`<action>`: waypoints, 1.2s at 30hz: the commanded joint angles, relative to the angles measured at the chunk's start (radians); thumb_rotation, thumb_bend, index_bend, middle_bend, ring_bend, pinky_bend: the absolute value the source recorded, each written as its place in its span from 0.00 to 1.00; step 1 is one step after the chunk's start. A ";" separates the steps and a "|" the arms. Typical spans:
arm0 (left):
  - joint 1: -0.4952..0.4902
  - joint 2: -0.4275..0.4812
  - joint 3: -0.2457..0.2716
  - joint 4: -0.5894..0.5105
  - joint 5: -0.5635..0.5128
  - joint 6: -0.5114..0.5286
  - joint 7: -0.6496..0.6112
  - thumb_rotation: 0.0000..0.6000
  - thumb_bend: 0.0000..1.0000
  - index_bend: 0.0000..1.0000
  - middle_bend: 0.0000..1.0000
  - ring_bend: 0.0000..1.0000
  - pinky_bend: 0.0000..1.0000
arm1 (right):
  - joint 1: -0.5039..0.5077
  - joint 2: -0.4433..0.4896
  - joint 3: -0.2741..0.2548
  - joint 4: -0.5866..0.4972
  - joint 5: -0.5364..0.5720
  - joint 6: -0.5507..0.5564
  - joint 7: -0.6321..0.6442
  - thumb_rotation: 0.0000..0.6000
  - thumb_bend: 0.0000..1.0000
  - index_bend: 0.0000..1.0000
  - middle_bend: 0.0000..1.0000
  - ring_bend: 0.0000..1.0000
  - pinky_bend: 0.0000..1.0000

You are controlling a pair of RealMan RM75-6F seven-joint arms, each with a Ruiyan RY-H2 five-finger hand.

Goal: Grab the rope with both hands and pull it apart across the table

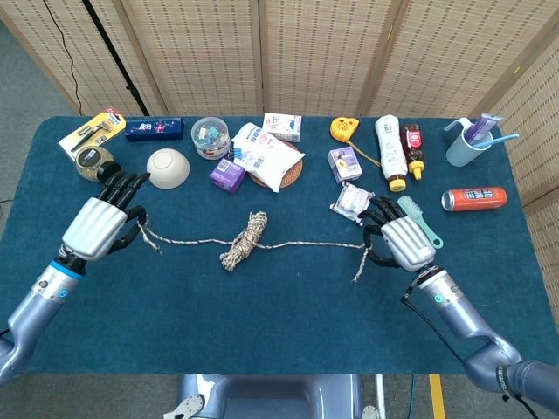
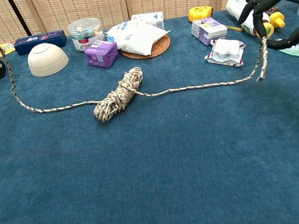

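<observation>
Speckled rope [image 1: 288, 245] lies slack across the blue table — coiled bundle [image 1: 244, 239] mid-length — ends raised.

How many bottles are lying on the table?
2, both at the back right: a white bottle with a yellow cap, and a dark sauce bottle right beside it. None seem hidden.

white bowl [image 1: 168, 168], red can [image 1: 474, 198]

1. The left hand [image 1: 94, 230] and right hand [image 1: 403, 243] had silver-grey backs — with black fingers [image 1: 116, 188].
2. Blue-grey arms carried teal-lit wrist rings.
3. A thin black cable ran beside the right forearm.
</observation>
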 commanded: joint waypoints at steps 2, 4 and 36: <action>-0.025 -0.018 -0.008 -0.024 0.003 -0.025 0.025 1.00 0.51 0.53 0.02 0.00 0.00 | 0.015 -0.001 0.002 -0.025 -0.005 -0.015 -0.019 1.00 0.44 0.50 0.19 0.05 0.00; -0.037 -0.024 -0.008 -0.039 0.003 -0.041 0.038 1.00 0.50 0.34 0.01 0.00 0.00 | 0.022 0.000 0.002 -0.036 -0.004 -0.027 -0.032 1.00 0.44 0.39 0.12 0.01 0.00; 0.146 0.177 0.035 -0.219 -0.219 0.032 0.161 1.00 0.22 0.02 0.00 0.00 0.00 | -0.116 0.129 0.016 -0.115 0.182 0.023 -0.167 1.00 0.28 0.15 0.00 0.00 0.00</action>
